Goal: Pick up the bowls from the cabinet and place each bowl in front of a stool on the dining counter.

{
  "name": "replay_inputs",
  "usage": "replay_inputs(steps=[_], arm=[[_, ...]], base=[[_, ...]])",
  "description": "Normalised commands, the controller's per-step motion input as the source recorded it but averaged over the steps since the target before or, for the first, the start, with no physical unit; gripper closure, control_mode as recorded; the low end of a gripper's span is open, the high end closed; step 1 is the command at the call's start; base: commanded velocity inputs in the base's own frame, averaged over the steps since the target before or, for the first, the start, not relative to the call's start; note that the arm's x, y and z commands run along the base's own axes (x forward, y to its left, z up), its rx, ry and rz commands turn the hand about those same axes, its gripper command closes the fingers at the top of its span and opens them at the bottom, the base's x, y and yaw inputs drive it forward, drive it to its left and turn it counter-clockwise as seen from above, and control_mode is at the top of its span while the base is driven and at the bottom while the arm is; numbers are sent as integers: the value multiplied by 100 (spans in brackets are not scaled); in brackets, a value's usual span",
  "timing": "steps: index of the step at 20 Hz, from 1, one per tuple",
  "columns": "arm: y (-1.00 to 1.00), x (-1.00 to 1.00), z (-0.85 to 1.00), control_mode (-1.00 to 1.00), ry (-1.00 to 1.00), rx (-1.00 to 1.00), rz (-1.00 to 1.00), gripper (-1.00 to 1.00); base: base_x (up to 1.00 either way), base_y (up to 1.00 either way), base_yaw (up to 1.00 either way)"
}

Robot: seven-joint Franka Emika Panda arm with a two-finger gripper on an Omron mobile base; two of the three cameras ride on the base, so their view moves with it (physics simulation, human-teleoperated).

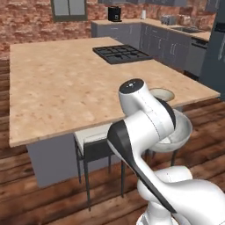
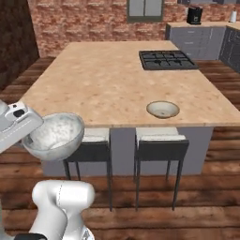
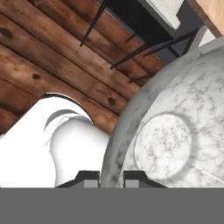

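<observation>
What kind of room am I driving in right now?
A home kitchen, rendered: a stone-topped island with an inset gas cooktop, stools tucked along its near edge, and grey cabinets with a coffee machine against a brick wall.

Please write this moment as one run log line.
gripper: shut on grey-white marbled bowl | cream tan-rimmed bowl: on speckled stone dining counter

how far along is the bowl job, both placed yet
About halfway. The cream bowl already sits on the dining counter in front of the right stool. The marbled bowl is in the hand, pinched by its rim, off the counter's edge. It has yet to be set down before the left stool.
</observation>
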Motion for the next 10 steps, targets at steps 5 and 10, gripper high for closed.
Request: replay_inputs(steps=[5, 10], arm=[[0, 0, 0, 100, 0, 0, 0, 100], [0, 0, 0, 100, 0, 0, 0, 100]], base=[[51, 96, -41], [64, 39, -8]])
